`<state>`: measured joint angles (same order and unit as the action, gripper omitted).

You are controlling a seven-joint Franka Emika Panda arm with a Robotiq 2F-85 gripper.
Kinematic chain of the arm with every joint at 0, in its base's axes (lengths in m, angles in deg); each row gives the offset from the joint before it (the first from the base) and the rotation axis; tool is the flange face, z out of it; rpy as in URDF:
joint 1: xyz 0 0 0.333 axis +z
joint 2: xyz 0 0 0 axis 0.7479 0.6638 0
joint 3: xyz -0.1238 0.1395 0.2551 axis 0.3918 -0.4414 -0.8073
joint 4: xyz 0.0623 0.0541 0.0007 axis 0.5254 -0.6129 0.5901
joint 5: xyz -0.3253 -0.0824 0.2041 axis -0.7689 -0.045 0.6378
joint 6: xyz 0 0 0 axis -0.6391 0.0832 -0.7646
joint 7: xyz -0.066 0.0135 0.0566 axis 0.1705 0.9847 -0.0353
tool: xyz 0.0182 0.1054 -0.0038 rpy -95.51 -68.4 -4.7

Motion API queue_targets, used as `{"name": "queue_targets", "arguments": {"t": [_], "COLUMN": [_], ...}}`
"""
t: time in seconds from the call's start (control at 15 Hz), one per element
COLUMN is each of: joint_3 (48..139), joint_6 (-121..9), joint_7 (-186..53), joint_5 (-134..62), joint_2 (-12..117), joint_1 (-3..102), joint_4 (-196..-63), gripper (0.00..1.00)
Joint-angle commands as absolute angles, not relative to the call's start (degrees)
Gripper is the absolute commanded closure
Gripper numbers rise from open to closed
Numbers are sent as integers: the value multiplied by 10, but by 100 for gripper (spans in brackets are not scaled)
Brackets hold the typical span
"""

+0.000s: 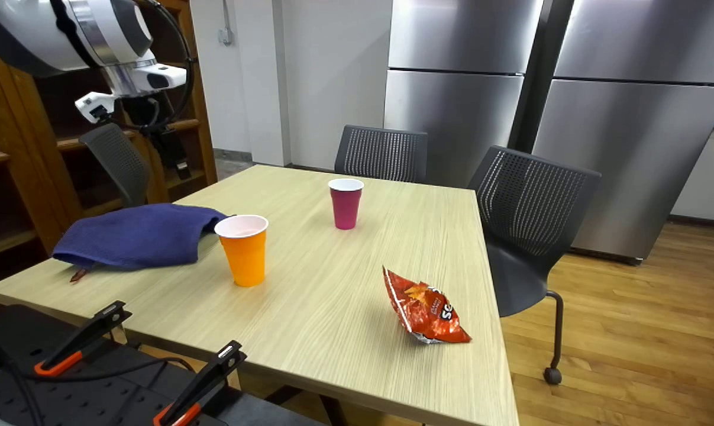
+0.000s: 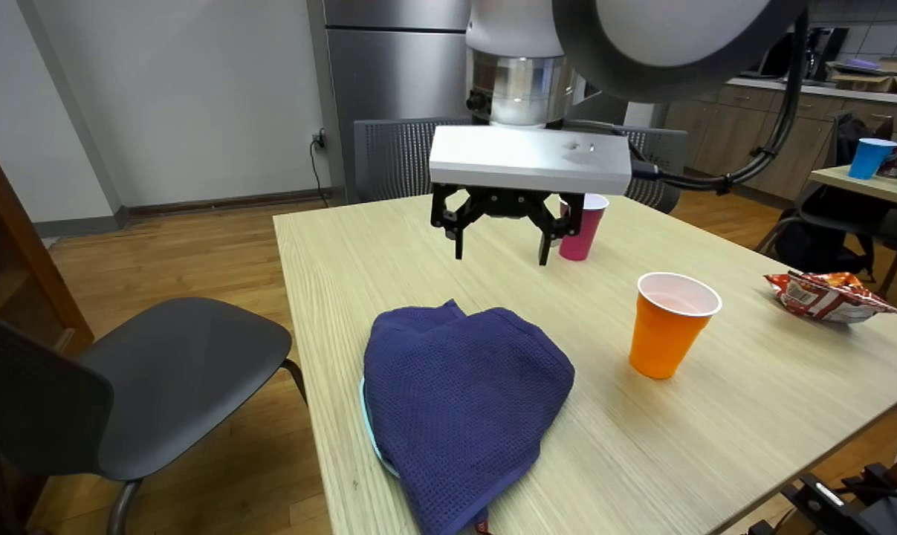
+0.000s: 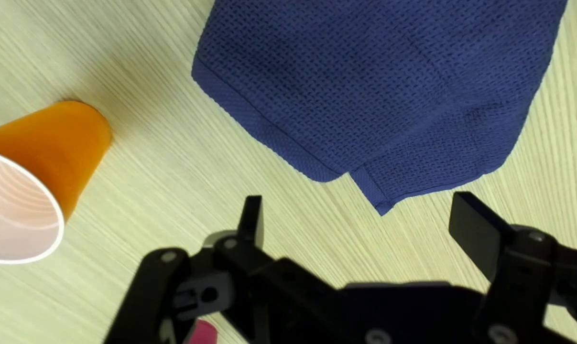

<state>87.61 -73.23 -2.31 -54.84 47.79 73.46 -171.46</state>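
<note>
Gripper (image 2: 501, 256) is hanging above the table (image 1: 309, 319) to one side of the orange cup (image 2: 669, 331), its jaws standing wide apart. Near that cup yet apart from it, the navy cloth (image 2: 467, 405) is lying draped, a pale-blue rim (image 2: 374, 440) peeking out on the side away from the cup. The magenta cup (image 1: 346, 207) and the red snack bag (image 1: 429, 310) are sitting well apart from the orange one, the bag opposite the cloth.

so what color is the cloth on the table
The cloth is dark blue, with a waffle-like weave; it shows best in the wrist view.
</note>
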Motion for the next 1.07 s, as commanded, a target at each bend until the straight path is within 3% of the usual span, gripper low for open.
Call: {"name": "queue_targets", "arguments": {"t": [0.0, 1.0], "joint_3": [845, 833], "joint_6": [-732, -678], "joint_7": [-85, -528], "joint_5": [-492, -325], "joint_2": [432, 405], "joint_1": [687, 589], "joint_4": [-1738, -1731], "gripper": [0, 0]}}
